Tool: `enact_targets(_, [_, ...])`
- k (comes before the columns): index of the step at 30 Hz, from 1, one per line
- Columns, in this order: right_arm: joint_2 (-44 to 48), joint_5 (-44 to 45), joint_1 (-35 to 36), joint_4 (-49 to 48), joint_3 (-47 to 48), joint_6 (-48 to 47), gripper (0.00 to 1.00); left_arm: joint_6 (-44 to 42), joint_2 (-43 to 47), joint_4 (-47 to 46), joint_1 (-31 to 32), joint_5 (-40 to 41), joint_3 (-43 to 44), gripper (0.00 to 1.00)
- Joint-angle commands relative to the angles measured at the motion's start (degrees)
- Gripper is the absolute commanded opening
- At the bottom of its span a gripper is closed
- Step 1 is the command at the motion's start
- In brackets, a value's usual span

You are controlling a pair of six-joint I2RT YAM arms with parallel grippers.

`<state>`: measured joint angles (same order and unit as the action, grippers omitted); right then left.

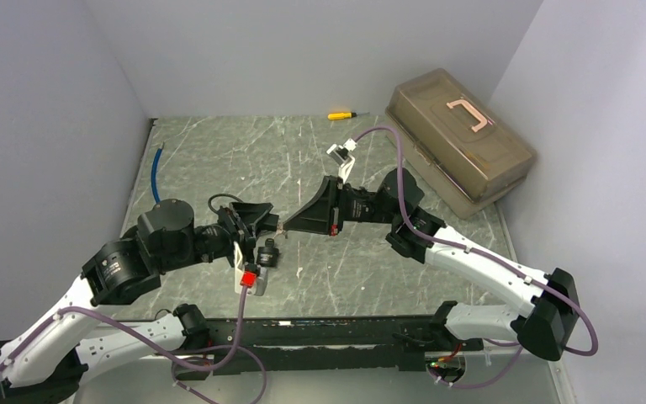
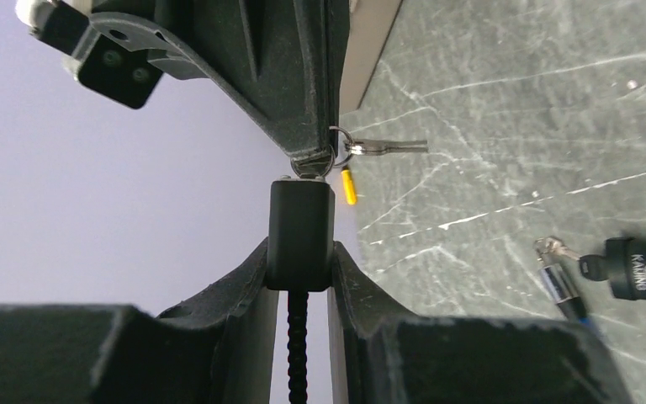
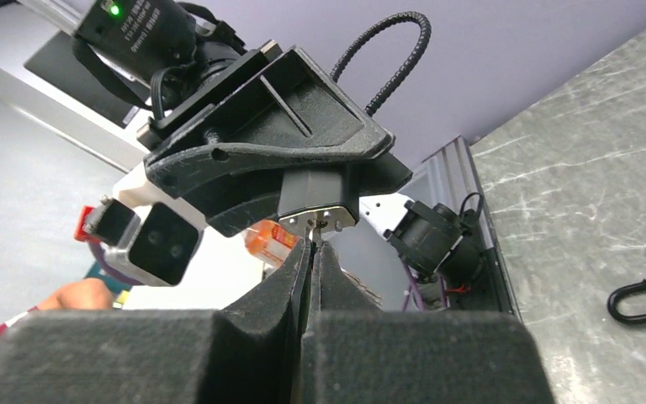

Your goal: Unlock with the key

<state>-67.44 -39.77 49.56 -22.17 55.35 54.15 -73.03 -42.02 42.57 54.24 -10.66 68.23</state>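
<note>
Left claw (image 2: 300, 257) is clamped on the lock (image 2: 300, 223), holding it up over the bench (image 1: 219, 160). Right claw (image 3: 311, 257) is pinched tight on the key (image 3: 314, 232), which looks seated in the keyhole. So I'd say we're at the turning step, and next up is the right claw opening to let go of the key.

Site is presenting as a robotics lab cell: plain panels (image 1: 303, 50) are enclosing a marbled table (image 1: 219, 160), a toolbox (image 1: 458, 139) sitting at two o'clock.
</note>
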Motion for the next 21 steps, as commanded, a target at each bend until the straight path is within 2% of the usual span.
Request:
enact_targets(1, [-1.6, 2.6, -2.1, -5.1, -1.7, 6.2, 0.00, -7.3, 3.7, -11.6, 2.4, 0.5, -1.0, 0.00])
enact_targets(4, [-2.4, 2.6, -2.1, -5.7, -1.4, 7.5, 0.00, -10.5, 4.8, -12.7, 3.8, 1.6, -2.7, 0.00])
enact_targets(7, [-2.1, 3.5, -2.1, -3.6, -0.5, 7.6, 0.00, -8.9, 4.8, -11.4, 4.1, 2.0, -2.3, 0.00])
enact_targets(10, [-1.0, 3.5, -2.7, 0.4, 2.0, 5.9, 0.14, -5.8, 5.0, -9.5, 4.0, 1.5, -1.7, 0.00])
enact_targets(13, [0.8, 3.7, -3.5, 6.4, 5.3, 1.1, 0.33, -1.4, 5.2, -7.8, 4.0, 0.8, -1.3, 0.00])
enact_targets(14, [1.3, 3.4, -4.0, 9.3, 6.9, -1.3, 0.43, 0.3, 5.2, -7.2, 4.0, 0.9, -1.1, 0.00])
enact_targets(16, [2.5, 4.3, -4.7, 16.0, 11.1, -8.3, 0.60, 3.8, 5.2, -6.0, 3.9, 0.6, -1.0, 0.00])
enact_targets(21, [4.3, 8.7, -4.5, 32.2, 21.0, -29.4, 0.81, 16.8, 3.2, 0.1, 0.9, -4.0, 1.4, 0.00])
